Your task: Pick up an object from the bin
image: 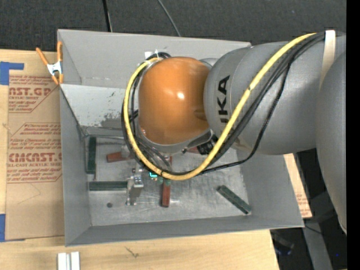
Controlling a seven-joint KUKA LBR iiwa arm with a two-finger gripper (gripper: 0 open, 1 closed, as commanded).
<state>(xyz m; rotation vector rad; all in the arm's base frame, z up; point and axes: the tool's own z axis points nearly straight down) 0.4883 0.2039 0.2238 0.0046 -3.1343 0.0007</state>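
The tool [134, 191] sits low in the bin [76, 221], at the right end of a dark green bar [106, 186] lying near the front left. Whether it is wide or narrow I cannot tell. Just right of it lies a reddish-brown block [165, 195], and a second green bar [233, 199] lies well apart to the right

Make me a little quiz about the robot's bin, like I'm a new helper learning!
1. True or false: the cover over the gripper is blue.
2. Which thing lies nearest the bin's right wall? A red cup, B slanted green bar, C yellow ball.
3. How many green bars can you see in all?
Key: 1 false, it is orange; 2 B; 3 three.
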